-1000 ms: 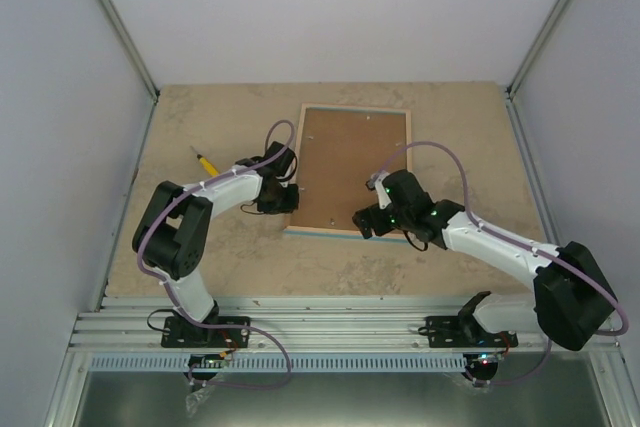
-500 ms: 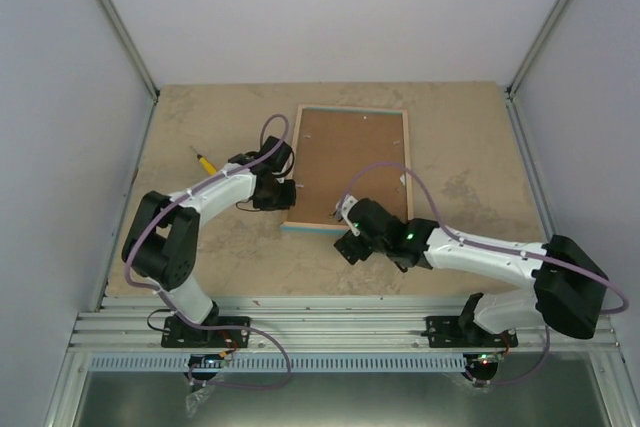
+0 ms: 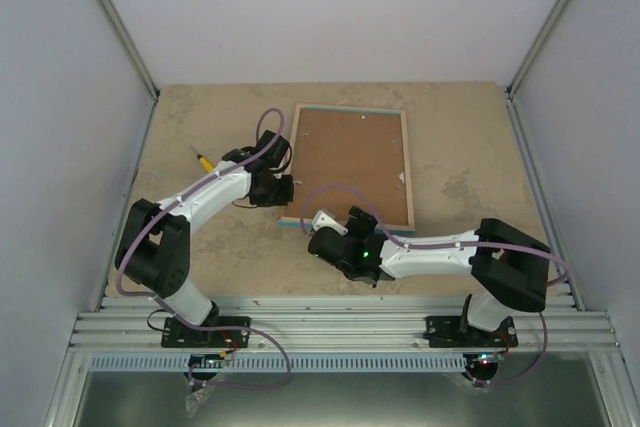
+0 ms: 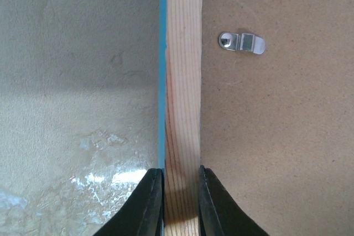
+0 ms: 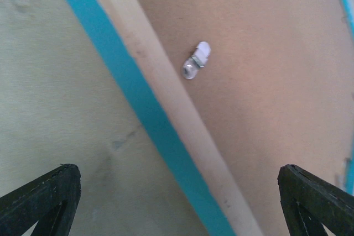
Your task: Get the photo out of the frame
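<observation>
**Frame.** The frame (image 3: 352,167) is face down, held up off the table (image 3: 200,107) at its near side, with its brown backing board (image 4: 276,136) uppermost. This orientation exposes the fastenings that must be clear before anything can come out.

**Photo.** Not visible in any view. It is judged to sit beneath the board, inside the frame.

**Left gripper.** The left gripper (image 4: 181,205) is drawn in narrow on the frame's pale wood rail (image 4: 183,81). One finger (image 4: 152,205) is against the turquoise outer edge and the other is on the board side. The purpose appears to be to hold the frame up off the table while the other arm takes hold. The pads bite the rail. A metal retaining clip (image 4: 241,42) sits ahead of these fingertips and off to the board side, its tab pointing inward, away from the rail (so already turned clear).

**Right gripper.** The right gripper (image 3: 316,231) is at the middle of the frame's near edge with its fingers (image 5: 41,197) spread wide and holding nothing. Between and ahead of them run the turquoise edge and the rail on a diagonal. A second clip (image 5: 196,62) lies just beyond the rail.

**Assessment.** Early stage. The board is seated, and the right fingers are likely placed to grip the near rail next.
</observation>
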You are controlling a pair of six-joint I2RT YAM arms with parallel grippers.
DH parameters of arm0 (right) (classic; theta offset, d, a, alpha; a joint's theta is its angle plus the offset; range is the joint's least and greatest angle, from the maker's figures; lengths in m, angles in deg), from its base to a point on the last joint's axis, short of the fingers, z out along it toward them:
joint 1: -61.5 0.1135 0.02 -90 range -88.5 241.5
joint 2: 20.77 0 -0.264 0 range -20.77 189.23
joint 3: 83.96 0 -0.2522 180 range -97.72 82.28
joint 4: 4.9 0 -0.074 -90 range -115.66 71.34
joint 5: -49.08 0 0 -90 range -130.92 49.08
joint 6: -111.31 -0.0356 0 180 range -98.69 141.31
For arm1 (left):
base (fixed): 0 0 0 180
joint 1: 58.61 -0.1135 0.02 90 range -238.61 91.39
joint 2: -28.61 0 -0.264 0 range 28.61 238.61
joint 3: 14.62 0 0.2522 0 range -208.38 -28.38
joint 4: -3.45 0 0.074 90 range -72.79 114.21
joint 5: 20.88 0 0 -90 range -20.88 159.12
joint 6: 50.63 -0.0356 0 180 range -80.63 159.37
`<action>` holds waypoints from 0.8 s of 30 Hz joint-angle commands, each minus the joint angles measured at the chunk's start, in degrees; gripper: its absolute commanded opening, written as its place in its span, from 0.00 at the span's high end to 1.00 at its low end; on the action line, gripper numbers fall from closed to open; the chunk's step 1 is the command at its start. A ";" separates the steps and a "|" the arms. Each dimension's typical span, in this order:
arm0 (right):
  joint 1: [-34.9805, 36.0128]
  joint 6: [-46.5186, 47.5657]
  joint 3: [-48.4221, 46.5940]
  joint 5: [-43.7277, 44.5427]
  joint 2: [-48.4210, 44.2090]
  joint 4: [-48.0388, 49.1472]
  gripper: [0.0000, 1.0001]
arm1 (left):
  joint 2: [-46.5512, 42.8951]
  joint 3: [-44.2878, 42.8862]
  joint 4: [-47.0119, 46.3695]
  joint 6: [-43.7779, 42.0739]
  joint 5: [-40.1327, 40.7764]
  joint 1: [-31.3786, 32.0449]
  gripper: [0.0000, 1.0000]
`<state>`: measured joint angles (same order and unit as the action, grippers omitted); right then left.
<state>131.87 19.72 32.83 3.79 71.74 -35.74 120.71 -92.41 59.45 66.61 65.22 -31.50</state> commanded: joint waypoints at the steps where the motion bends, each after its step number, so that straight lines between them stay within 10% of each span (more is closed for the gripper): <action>1: 0.58 6.83 -0.83 13.64 3.41 7.16 0.04 | -3.32 -2.82 -1.19 0.56 -1.28 0.22 0.99; 12: 0.63 26.24 2.23 18.67 9.45 27.66 0.24 | -3.33 -3.99 0.04 -0.20 -3.15 0.21 0.99; 24: 0.70 34.03 4.18 20.15 7.52 36.43 0.75 | -4.59 -1.73 -2.60 1.01 -6.48 0.02 0.94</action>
<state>132.30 51.57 36.00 21.34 82.21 -6.26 118.81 -93.61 60.59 67.40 62.81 -31.61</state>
